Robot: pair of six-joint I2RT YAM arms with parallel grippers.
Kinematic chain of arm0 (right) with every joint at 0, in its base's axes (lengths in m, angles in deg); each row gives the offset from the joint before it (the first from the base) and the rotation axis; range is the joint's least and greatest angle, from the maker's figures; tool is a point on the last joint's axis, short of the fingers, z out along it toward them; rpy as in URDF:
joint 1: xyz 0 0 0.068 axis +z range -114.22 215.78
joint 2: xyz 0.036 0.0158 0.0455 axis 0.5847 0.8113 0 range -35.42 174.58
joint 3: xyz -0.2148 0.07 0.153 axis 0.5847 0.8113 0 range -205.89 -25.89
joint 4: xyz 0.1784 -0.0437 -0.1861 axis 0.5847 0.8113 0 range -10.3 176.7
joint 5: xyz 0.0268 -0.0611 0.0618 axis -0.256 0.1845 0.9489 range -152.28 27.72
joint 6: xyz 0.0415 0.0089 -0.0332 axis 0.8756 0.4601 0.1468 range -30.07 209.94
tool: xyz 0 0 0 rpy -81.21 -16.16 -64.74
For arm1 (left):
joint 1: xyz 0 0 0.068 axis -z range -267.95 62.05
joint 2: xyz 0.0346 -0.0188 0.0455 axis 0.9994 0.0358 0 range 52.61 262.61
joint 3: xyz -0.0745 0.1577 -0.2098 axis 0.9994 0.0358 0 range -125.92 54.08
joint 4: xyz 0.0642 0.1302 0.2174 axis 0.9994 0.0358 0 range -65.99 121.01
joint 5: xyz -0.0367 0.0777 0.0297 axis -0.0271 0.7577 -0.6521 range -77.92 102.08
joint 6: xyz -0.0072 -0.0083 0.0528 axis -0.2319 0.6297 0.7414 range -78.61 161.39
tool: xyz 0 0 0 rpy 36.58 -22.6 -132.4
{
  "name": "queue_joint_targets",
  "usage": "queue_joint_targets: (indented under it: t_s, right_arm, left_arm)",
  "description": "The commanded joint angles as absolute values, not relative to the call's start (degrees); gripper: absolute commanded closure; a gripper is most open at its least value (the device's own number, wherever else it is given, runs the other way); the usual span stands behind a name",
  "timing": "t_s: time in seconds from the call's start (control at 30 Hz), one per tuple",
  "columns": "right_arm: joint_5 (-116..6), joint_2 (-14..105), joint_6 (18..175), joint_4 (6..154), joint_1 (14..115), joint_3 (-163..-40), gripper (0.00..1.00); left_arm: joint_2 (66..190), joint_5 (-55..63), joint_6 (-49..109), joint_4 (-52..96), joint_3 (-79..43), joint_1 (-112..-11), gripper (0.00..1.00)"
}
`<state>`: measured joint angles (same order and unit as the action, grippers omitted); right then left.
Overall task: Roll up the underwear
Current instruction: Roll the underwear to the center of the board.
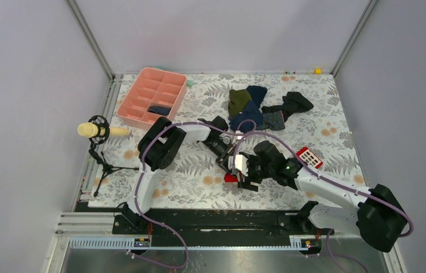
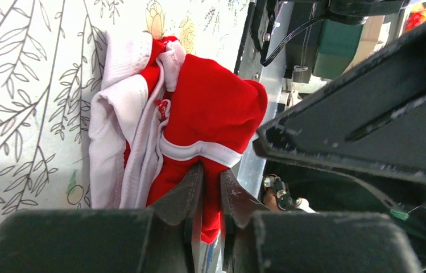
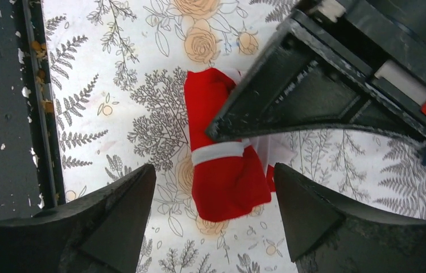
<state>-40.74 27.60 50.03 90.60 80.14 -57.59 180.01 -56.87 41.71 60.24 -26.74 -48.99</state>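
The red underwear [image 1: 231, 177] with white trim lies bunched on the floral table near its front edge, mostly hidden under both grippers in the top view. In the left wrist view the underwear [image 2: 210, 114] is crumpled, and my left gripper [image 2: 210, 181] is shut on a fold of its red cloth. In the right wrist view the underwear [image 3: 227, 176] lies between my right gripper's [image 3: 215, 170] wide-open fingers, which hover just above it. My left gripper [image 1: 226, 162] and right gripper [image 1: 243, 177] sit close together in the top view.
A pink compartment tray [image 1: 152, 95] stands at the back left. A pile of navy, olive and black garments [image 1: 259, 108] lies at the back centre. A small red box with white squares [image 1: 309, 157] sits right of the grippers. A microphone on a stand [image 1: 96, 132] is at the left edge.
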Motion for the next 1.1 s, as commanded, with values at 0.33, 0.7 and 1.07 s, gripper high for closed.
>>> queue_joint_targets:
  t_s: [0.33, 0.7, 1.07]
  right_arm:
    - [-45.55, 39.06, 51.06, 85.57, 83.49, -65.26, 0.14]
    - [-47.10, 43.28, 40.93, 93.12, 84.18, -66.55, 0.25]
    - [-48.60, 48.75, 37.60, 97.15, 84.95, -70.46, 0.72]
  left_arm:
    - [185.73, -49.93, 44.67, 68.19, -31.34, -51.64, 1.00]
    - [186.87, -50.52, 44.50, 68.39, -31.85, -52.08, 1.00]
    - [186.76, -49.71, 43.37, 68.28, -32.98, -52.81, 0.97]
